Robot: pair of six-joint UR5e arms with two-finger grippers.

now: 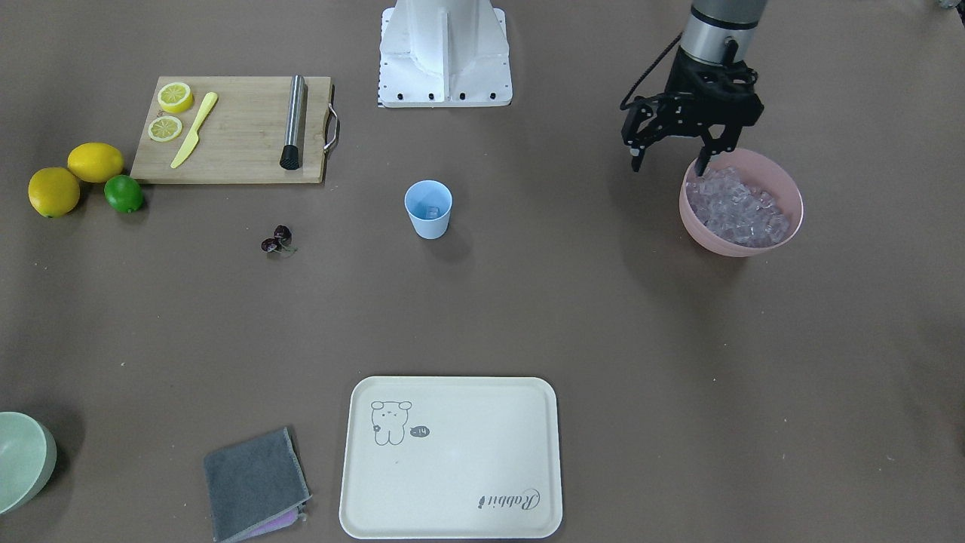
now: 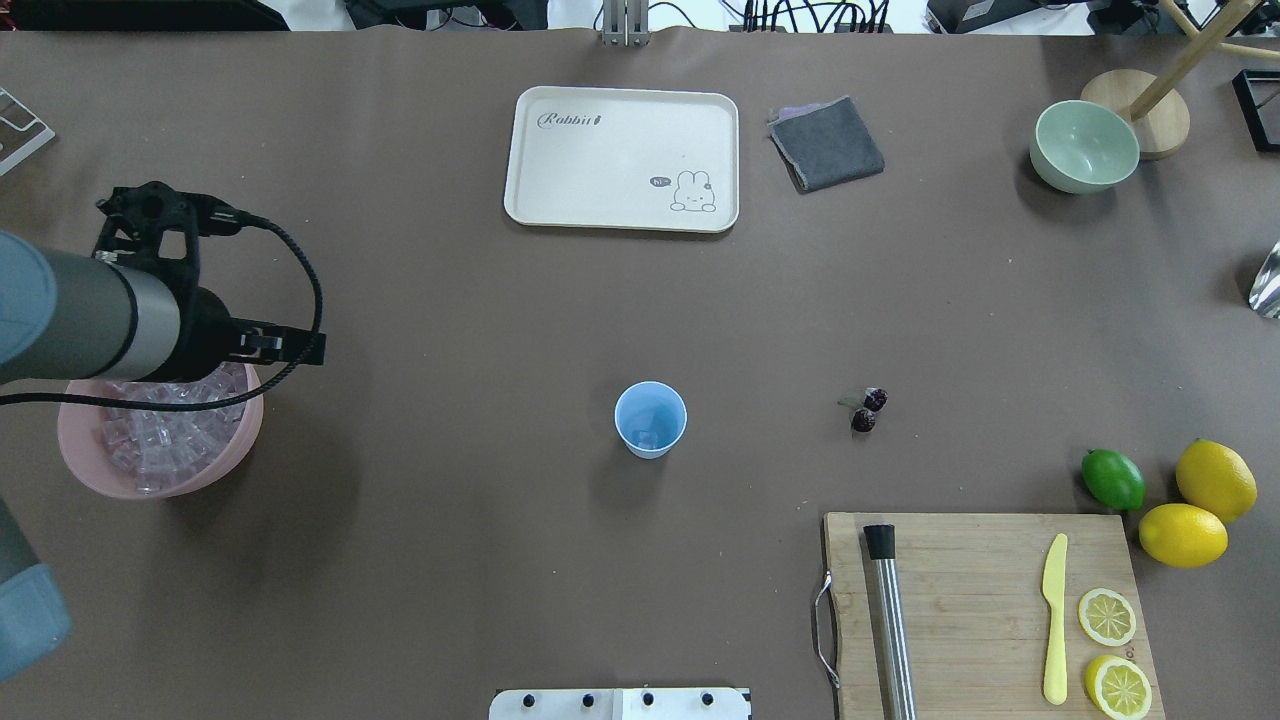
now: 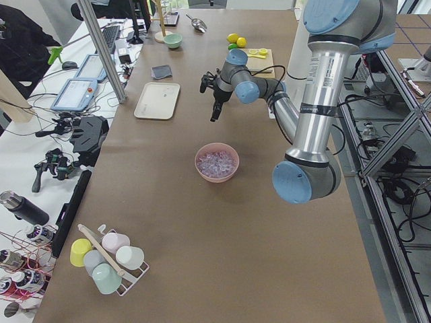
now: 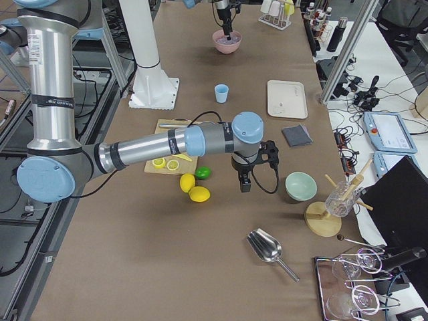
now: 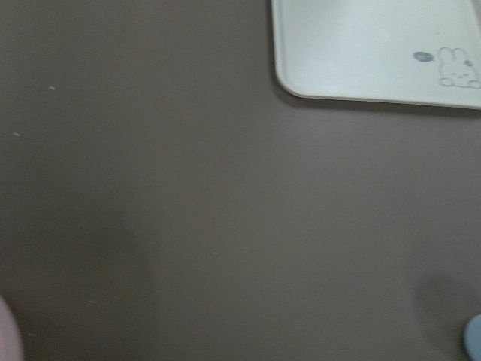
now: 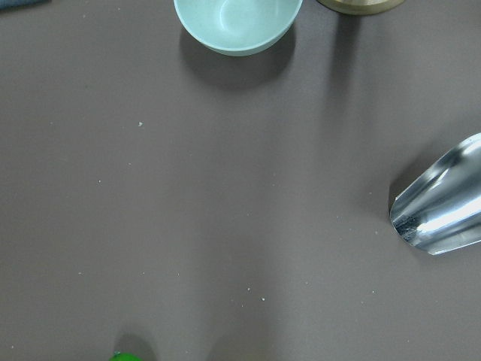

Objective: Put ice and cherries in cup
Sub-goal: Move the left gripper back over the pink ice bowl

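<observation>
Nearest on the brown tabletop (image 1: 678,377) lies a cream rectangular tray (image 1: 452,520) printed "Rabbit". Beyond stands the light-blue plastic cup (image 1: 428,215), with the dark red cherries (image 1: 277,240) well apart from it. Farthest, the left gripper (image 1: 669,162) hangs with fingers (image 1: 706,154) spread beside the clear ice cubes (image 1: 735,211) in a pink bowl (image 1: 697,230); the right gripper (image 4: 244,182) is open too.

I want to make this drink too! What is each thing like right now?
cup: upright, a little ice inside
ice: mostly piled in the pink bowl
cherries: on the table, outside the cup
left claw: open, in the air beside the pink bowl
</observation>
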